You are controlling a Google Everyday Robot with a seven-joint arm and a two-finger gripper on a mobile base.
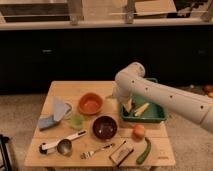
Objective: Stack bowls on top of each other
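Arm (165,95): cut off by the right edge, so its mounting cannot be seen. Gripper (128,105): low over the left end of the green tray (159,117), largely hidden behind the arm's bulky wrist; whether it touches anything cannot be told. Pale yellow pieces (142,109) in the tray: too blurred to identify. Flat dark object (121,152) near the table's (65,90) front edge: indistinct, not identifiable. Reddish items (208,89) on the floor: cropped by the right edge.

No writing, label, brand or number can be read on anything on the table (64,91) or on the arm (170,98). The gripper (128,106) hangs at the left end of the green bin (159,116), right of the orange bowl (90,103).
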